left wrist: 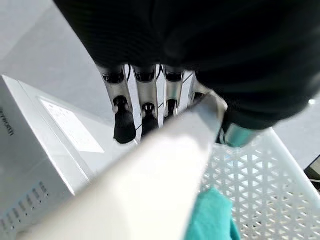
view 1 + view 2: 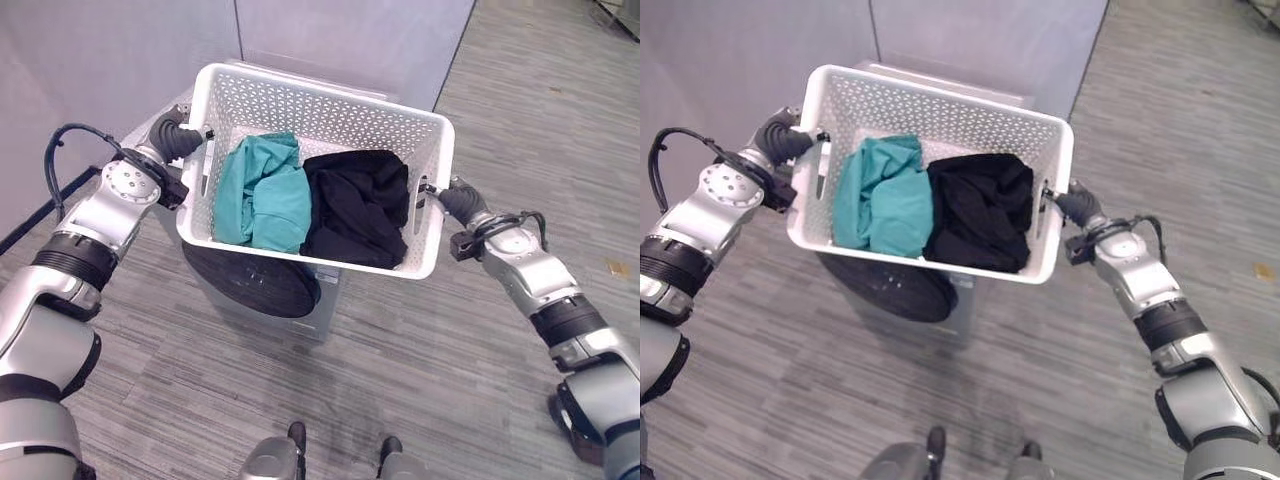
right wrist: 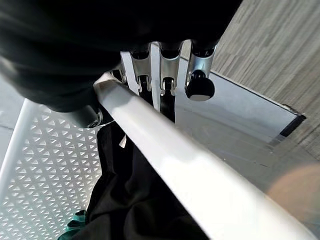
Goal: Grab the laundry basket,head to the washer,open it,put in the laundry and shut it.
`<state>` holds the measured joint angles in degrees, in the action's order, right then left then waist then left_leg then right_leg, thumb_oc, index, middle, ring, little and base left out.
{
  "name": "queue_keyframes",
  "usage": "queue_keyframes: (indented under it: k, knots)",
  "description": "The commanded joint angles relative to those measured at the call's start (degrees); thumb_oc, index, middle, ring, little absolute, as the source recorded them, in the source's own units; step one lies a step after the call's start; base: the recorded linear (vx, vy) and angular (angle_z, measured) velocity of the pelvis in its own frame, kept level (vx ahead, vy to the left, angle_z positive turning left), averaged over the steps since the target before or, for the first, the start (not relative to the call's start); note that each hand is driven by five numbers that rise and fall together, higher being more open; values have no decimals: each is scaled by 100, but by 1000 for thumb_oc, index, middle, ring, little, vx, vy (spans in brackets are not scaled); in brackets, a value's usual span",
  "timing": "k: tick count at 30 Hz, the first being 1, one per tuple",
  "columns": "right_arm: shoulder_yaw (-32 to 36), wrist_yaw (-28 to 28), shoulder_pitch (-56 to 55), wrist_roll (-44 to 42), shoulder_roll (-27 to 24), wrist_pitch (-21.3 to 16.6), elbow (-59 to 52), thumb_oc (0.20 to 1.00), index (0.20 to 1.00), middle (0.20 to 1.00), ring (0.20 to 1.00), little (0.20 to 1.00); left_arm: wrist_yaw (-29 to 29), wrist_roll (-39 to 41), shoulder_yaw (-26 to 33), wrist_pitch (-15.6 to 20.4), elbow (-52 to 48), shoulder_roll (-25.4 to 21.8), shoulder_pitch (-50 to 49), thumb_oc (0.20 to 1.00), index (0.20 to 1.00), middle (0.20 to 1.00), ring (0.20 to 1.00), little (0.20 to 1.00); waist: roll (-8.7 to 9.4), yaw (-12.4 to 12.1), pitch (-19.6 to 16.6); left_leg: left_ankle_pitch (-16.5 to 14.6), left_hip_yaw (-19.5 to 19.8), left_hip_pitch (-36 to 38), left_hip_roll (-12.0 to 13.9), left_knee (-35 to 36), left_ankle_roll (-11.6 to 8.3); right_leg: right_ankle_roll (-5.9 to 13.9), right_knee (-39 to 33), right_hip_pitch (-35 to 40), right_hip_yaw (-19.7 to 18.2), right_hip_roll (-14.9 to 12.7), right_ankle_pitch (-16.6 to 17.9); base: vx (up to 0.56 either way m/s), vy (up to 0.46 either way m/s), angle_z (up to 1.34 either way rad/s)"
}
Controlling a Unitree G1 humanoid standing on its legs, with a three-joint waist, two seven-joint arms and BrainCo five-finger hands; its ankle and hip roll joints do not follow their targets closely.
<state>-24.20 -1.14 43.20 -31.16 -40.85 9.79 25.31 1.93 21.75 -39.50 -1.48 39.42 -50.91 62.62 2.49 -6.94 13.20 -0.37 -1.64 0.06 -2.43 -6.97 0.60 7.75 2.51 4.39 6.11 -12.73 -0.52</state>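
Both hands grip laundry basket (image 2: pixel 320 125); "worth" legible on the washer.

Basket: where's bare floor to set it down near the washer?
Open grey floor right of the washer and below the right hand; more floor front-left, under the left hand. Crowded directly beneath the laundry basket: the washer sits there, wall panels behind.

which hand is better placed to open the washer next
Neither, as it stands: left hand and right hand each grip a handle of the basket, held above the washer. The basket probably must go down first.
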Motion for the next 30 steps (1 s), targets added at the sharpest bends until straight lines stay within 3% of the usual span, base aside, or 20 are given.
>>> queue_keyframes:
  k: [1, 7, 14, 17, 19, 22, 26, 28, 30]
  knots:
    - [108, -125, -82, -51, -396, -304, 118, 200, 200, 200, 200, 200, 277, 57, 194, 329, 359, 293, 385, 200, 200, 200, 200, 200, -252, 50, -681, 152, 234, -172, 899, 312, -556, 193, 26, 197, 227, 169, -113, 29, -34, 34]
    - [-209, -51, 484, -80, -588, -251, 703, 200, 200, 200, 200, 200, 260, 121, -365, 270, 992, 467, 1075, 200, 200, 200, 200, 200, -239, 171, -747, 150, 334, -200, 904, 372, -606, 138, -36, 255, 285, 241, -192, 63, -22, 20]
    - [-830, 31, 1608, -84, -364, -234, 1731, 200, 200, 200, 200, 200, 214, 367, -856, 284, 1807, 293, 1902, 200, 200, 200, 200, 200, -258, 175, -800, -214, 189, -272, 802, -97, -543, 266, 23, 248, 274, 29, -143, 116, 74, -5]
    - [-1139, -13, 2188, 39, -203, -134, 2173, 200, 200, 200, 200, 200, 190, 455, -1081, 231, 2181, 340, 2289, 200, 200, 200, 200, 200, -356, 244, -827, -390, 151, -147, 625, -168, -290, 267, 1177, -114, -245, 29, -135, 195, 216, -17]
    - [-1187, -21, 2359, 81, -123, -143, 2225, 200, 200, 200, 200, 200, 157, 454, -1055, 205, 2313, 291, 2359, 200, 200, 200, 200, 200, -445, 324, -769, -438, 186, 31, 603, -104, -191, 255, 1824, -485, -399, 241, -84, 181, 153, -8]
    - [-1387, 13, 2655, 63, 10, -163, 2547, 200, 200, 200, 200, 200, 96, 440, -1054, 190, 2429, 278, 2391, 200, 200, 200, 200, 200, -462, 422, -768, -444, 258, 327, 544, 125, -201, 118, 1320, -702, -244, 567, -267, 247, 28, -3]
    - [-1392, 44, 2597, 91, -16, -183, 2574, 200, 200, 200, 200, 200, 157, 486, -830, 243, 2339, 104, 2172, 200, 200, 200, 200, 200, -371, 581, -769, -648, 348, 804, 589, 181, -337, 148, 254, -1105, 48, 683, 254, 306, -114, 19]
    - [-1383, 41, 2573, 70, -149, -177, 2519, 200, 200, 200, 200, 200, 169, 493, -849, 247, 2317, 138, 2209, 200, 200, 200, 200, 200, -299, 654, -780, -720, 398, 820, 569, 68, -359, 96, 272, -1017, -96, 718, 222, 255, -118, 66]
    - [-1250, 74, 2369, -109, -320, -213, 2381, 200, 200, 200, 200, 200, 159, 525, -784, 234, 2185, 153, 2025, 200, 200, 200, 200, 200, -245, 769, -796, -186, 392, 439, 795, -1306, -583, -140, 267, -617, -76, 845, 108, 256, -167, 96]
